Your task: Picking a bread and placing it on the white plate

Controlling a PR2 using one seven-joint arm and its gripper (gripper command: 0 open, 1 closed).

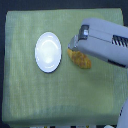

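Note:
The bread (81, 59) is a golden-brown pastry lying on the green cloth, just to the exterior view's right of the white plate (48, 52). The plate is oval, plain and bare. My gripper (75, 42) reaches in from the right, its tip right over the bread's upper end. The arm's grey body covers the top of the bread. Whether the fingers are open or shut does not show from this angle.
A green cloth (30, 95) covers the whole table top. The grey arm (105, 42) spans the upper right. A dark edge and some pale objects show along the bottom border.

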